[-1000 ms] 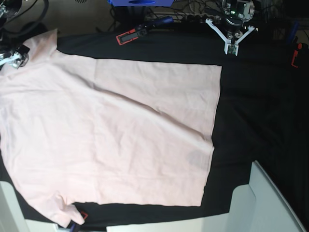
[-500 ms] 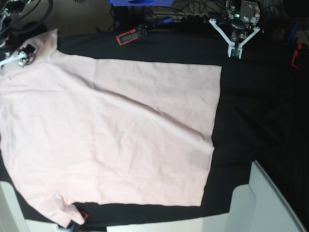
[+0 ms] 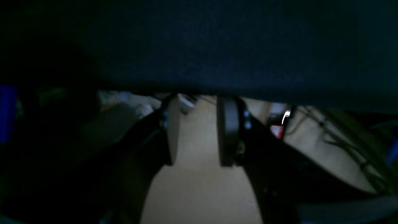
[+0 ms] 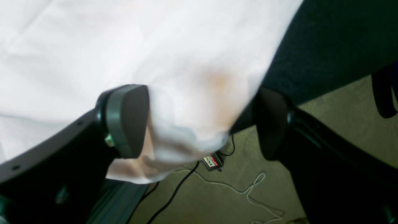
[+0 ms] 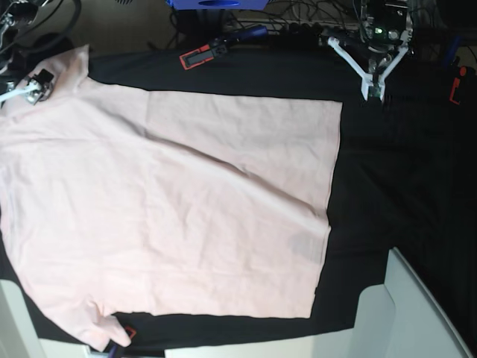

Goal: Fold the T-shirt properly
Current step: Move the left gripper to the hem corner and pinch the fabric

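The T-shirt (image 5: pixel 171 209) lies spread flat, plain pale pink side up, on the black table cloth (image 5: pixel 402 186). My right gripper (image 5: pixel 33 88) is at its far left sleeve. In the right wrist view the right gripper (image 4: pixel 202 102) stands open, with the T-shirt (image 4: pixel 124 46) sleeve corner hanging loose over the table edge between the wide-apart pads (image 4: pixel 127 121). My left gripper (image 5: pixel 375 91) hovers over bare cloth at the back right, apart from the shirt. In the left wrist view the left gripper (image 3: pixel 199 105) shows a narrow gap with nothing in it.
A red and black tool (image 5: pixel 201 54) lies at the table's back edge, with a blue box (image 5: pixel 212 4) and cables behind it. A small red item (image 5: pixel 456 88) sits at the far right. A white box (image 5: pixel 402 313) stands at the front right corner.
The left gripper has moved right and a little nearer over the cloth, and its jaws have parted somewhat. The right gripper has shifted slightly right at the sleeve. The shirt lies as before.
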Controlling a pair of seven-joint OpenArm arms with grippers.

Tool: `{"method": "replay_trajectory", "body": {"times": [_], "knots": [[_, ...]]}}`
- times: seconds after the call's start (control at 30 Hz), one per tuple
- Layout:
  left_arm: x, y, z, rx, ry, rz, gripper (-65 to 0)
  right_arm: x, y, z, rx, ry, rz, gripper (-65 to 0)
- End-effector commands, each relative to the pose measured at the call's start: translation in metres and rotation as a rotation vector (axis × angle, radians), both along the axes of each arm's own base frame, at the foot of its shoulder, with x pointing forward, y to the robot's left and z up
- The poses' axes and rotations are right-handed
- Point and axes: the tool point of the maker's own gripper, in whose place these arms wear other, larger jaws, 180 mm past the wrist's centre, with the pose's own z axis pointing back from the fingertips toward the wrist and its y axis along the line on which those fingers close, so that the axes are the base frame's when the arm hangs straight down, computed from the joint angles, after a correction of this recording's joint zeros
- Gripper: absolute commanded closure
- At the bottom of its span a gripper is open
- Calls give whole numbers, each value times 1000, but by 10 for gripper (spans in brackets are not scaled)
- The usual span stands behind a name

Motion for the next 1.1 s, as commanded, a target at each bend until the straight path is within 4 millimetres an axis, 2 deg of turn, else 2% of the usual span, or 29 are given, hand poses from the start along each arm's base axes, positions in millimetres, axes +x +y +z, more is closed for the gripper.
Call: {"method": "replay_trajectory", "body": {"times": [0.0, 0.2, 0.3, 0.43, 0.53, 0.63, 0.67, 0.77, 0.87, 0.9, 0.97, 1.07], "knots": [[96, -15, 121, 10, -723, -89, -227, 7, -9, 8, -26, -29, 3, -486], [80, -15, 109, 9, -675, -90, -227, 3, -8, 7, -24, -23, 2, -486], [90, -12, 108, 12, -685, -83, -227, 14, -5, 8, -18, -41, 8, -485], [77, -10, 96, 14, -643, -78, -227, 8, -4, 3, -11, -18, 15, -485], [55, -2, 84, 33, -584, -93, -225, -1, 2, -4, 8, 3, 10, -485], [61, -4, 88, 32, -596, -107, -215, 18, -2, 3, 1, -35, 11, -485], [57, -5, 86, 27, -587, -103, -181, 17, -4, 3, -3, -32, 12, -485], [46, 2, 77, 36, -551, -96, 0, 14, -8, 4, -14, -21, 20, -485], [26, 7, 64, 49, -493, -106, 0, 5, -1, -3, 3, -1, 20, -485], [27, 6, 65, 44, -494, -109, 0, 5, 1, -3, 4, -2, 23, -485], [36, 2, 69, 42, -512, -116, 0, 21, -1, 2, 2, -32, 23, -485], [24, 1, 61, 35, -480, -108, 0, 19, -2, 1, 0, -25, 23, -485]]}}
